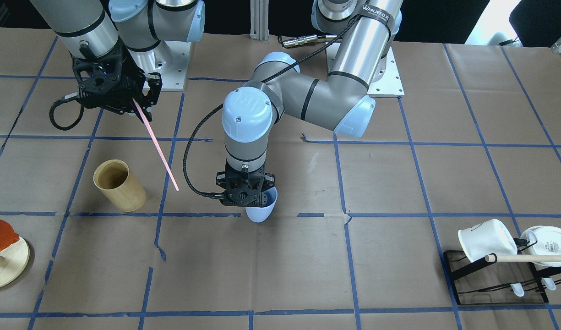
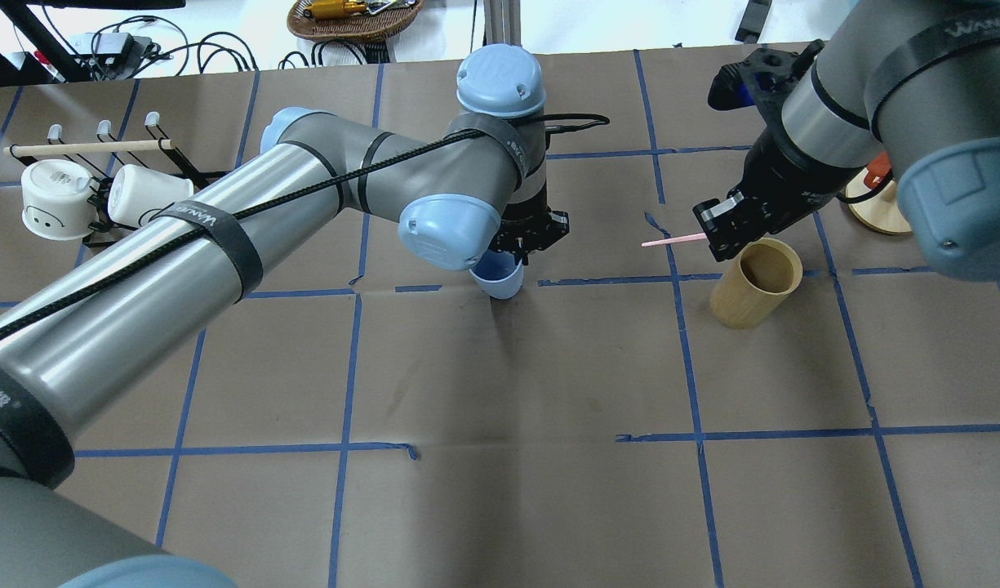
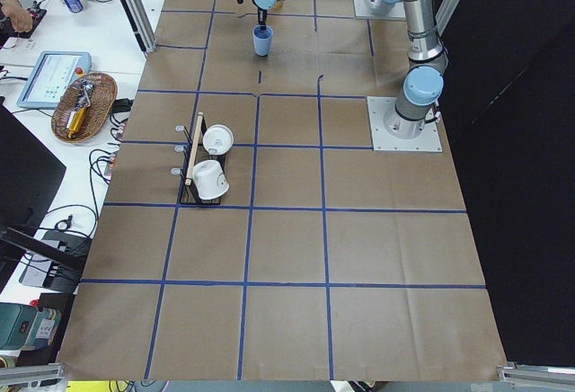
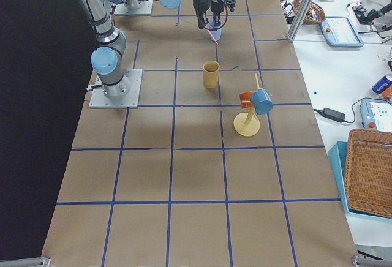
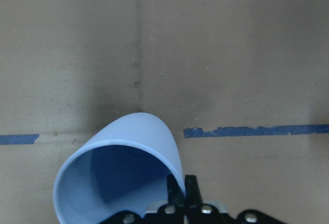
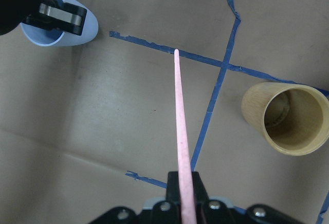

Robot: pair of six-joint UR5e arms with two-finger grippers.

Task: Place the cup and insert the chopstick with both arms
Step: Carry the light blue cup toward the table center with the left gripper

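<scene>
counter (image 1: 280, 275): brown paper, blue tape grid
wooden cup (image 1: 119, 185): upright, just beside a tape line
black rack (image 1: 495, 279): one end, carrying white mugs
round wooden stand (image 1: 5, 266): opposite end
blue cup (image 1: 262, 213): middle, tilted; held by left gripper

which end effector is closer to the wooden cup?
Right. Right end effector hangs beside the wooden cup; left end effector is farther off, gripping the blue cup.

Left gripper (image 5: 183, 190) low, right gripper (image 6: 186, 183) higher, fingers (image 5: 190, 190) closed.
</scene>
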